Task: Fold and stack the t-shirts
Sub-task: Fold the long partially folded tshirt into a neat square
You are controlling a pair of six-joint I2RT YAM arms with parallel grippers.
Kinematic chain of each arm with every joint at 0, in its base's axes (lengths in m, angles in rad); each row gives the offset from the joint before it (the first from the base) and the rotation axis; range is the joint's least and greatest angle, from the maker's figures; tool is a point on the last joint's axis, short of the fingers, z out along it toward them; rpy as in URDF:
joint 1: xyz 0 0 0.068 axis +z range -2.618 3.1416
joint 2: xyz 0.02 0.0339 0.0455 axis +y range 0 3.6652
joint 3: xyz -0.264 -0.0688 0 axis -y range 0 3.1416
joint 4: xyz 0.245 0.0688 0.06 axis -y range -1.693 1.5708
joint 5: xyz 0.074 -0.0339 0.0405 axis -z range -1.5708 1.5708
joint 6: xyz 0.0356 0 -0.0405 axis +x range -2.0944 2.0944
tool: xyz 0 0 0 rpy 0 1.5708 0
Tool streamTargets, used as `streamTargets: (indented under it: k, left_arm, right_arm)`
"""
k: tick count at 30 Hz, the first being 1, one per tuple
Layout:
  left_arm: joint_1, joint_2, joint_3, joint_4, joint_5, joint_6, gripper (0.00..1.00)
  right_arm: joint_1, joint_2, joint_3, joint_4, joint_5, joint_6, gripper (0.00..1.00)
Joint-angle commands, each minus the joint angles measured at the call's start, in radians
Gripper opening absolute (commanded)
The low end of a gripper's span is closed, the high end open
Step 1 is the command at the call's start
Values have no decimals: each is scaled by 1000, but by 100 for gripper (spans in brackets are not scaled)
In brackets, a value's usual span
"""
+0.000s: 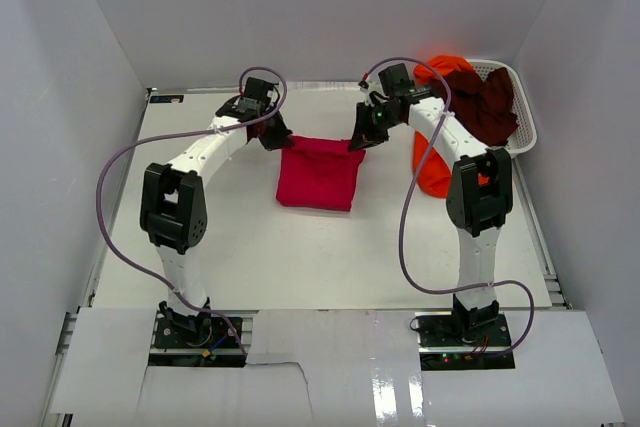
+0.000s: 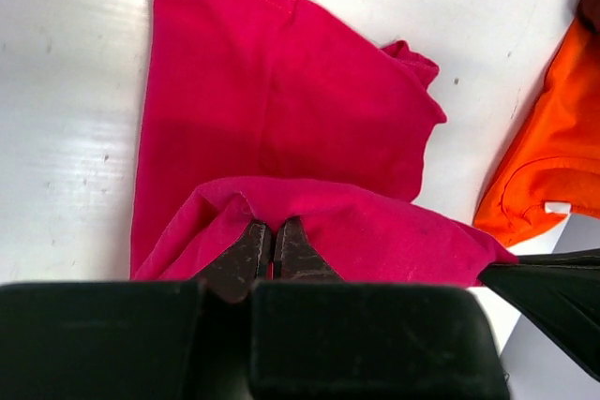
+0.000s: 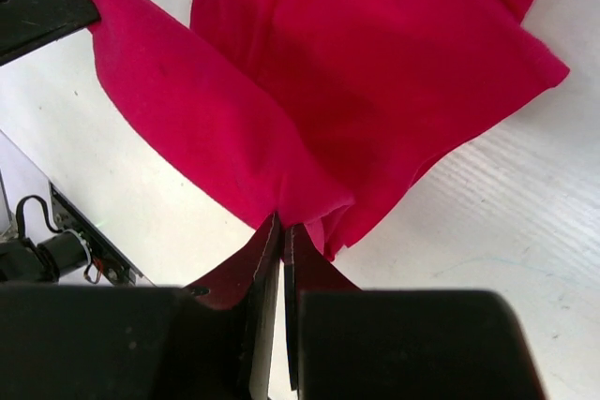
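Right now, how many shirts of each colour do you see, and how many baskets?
Crimson-red t-shirt: 1, pinched by both grippers
Orange t-shirt: 1
Dark maroon t-shirt: 1
White mesh basket: 1
Total: 4

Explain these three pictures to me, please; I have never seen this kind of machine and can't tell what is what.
The wide picture looks down from above on two jointed robot arms bolted at the near edge of a white table. The other two come from small cameras on each arm's wrist, so the dark wedges at the bottom are that arm's own fingers. The left hand and right hand are both shut on the far edge of a crimson-red t-shirt, lifting it off the table. An orange t-shirt hangs over the side of a white mesh basket, with a dark maroon one inside.
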Motion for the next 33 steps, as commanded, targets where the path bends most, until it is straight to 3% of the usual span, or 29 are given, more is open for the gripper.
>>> streamTargets:
  k: [1, 8, 16, 18, 19, 20, 21, 24, 25, 29, 33]
  left_arm:
    - [7, 18, 100, 33, 2, 28, 0]
    - [12, 120, 192, 38, -12, 39, 0]
    - [21, 172, 177, 154, -46, 30, 2]
    - [24, 186, 179, 172, -52, 16, 3]
    - [30, 196, 174, 204, -44, 13, 6]
    - [32, 202, 173, 221, -32, 14, 16]
    - [33, 209, 169, 252, -17, 28, 42]
    - [33, 238, 186, 286, -56, 26, 93]
    - [38, 242, 208, 291, -61, 25, 98]
    - [38, 192, 217, 327, -92, 43, 98]
    - [38, 57, 127, 386, -92, 95, 98]
  right_arm:
    - [-25, 37, 111, -13, -33, -13, 8]
    - [-52, 126, 162, 57, -107, -3, 8]
    - [-68, 216, 179, 315, -135, 65, 8]
    - [-74, 242, 175, 387, -141, 86, 11]
    - [-77, 253, 176, 436, -124, 94, 24]
    - [-81, 274, 176, 458, -116, 100, 32]
    - [-89, 282, 185, 472, -110, 111, 38]
    - [-98, 272, 144, 571, -73, 131, 47]
    - [-98, 232, 85, 644, -28, 133, 49]
    - [-97, 98, -103, 816, 32, 131, 54]
    - [-94, -1, -216, 848, 31, 110, 58]
